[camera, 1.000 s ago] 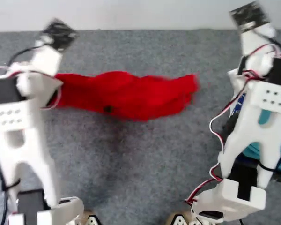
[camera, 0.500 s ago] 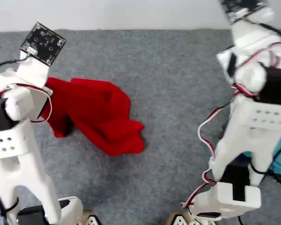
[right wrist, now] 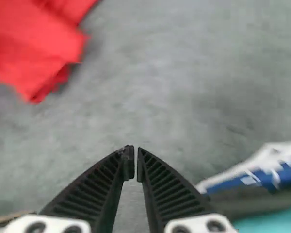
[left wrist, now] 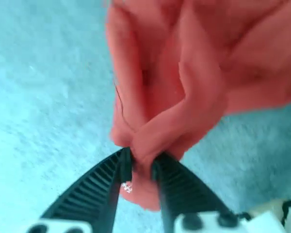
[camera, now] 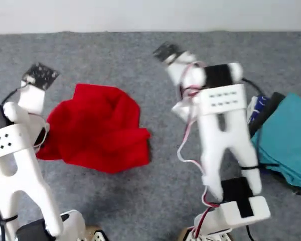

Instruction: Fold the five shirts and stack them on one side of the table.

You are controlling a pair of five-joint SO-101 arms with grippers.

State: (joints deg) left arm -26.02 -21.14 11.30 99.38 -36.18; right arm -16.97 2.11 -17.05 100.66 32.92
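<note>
**Red shirt (camera: 98, 133) in a heap and unfolded; a pile sits at the right**

On the left of the grey worktop (camera: 190, 55) the left arm (camera: 15, 150) stands over the shirt's left edge. The left pincer (left wrist: 140, 164) is clenched on a gathered pleat of the red cloth, which trails away from its tips in loose folds. The shirt lies crumpled just beside that arm, left of the middle, with no clean fold visible.

The right arm (camera: 220, 115) reaches in over the middle. The right pincer (right wrist: 135, 156) is pressed shut on nothing and hovers above bare worktop, near the shirt's right corner but apart from it.

At the far right edge lies a teal pile (camera: 286, 135), flat and tidy, with a blue-and-white cloth (camera: 258, 108) and something dark showing at its side. This looks like the stack of finished shirts, though how many it holds cannot be told.

By my reckoning the stack is begun and the red shirt is mid-handling. It has yet to be spread, folded and carried across, and any other shirts are unaccounted for.

A second ago the red shirt was stretched in a long band from the left arm toward the middle; half a second ago it had already drawn in toward the left; now it is a rounder heap. The left arm has drawn back toward its base. The right arm, which stood over the pile at the right edge, has swung to the centre and left the teal cloth uncovered.
</note>
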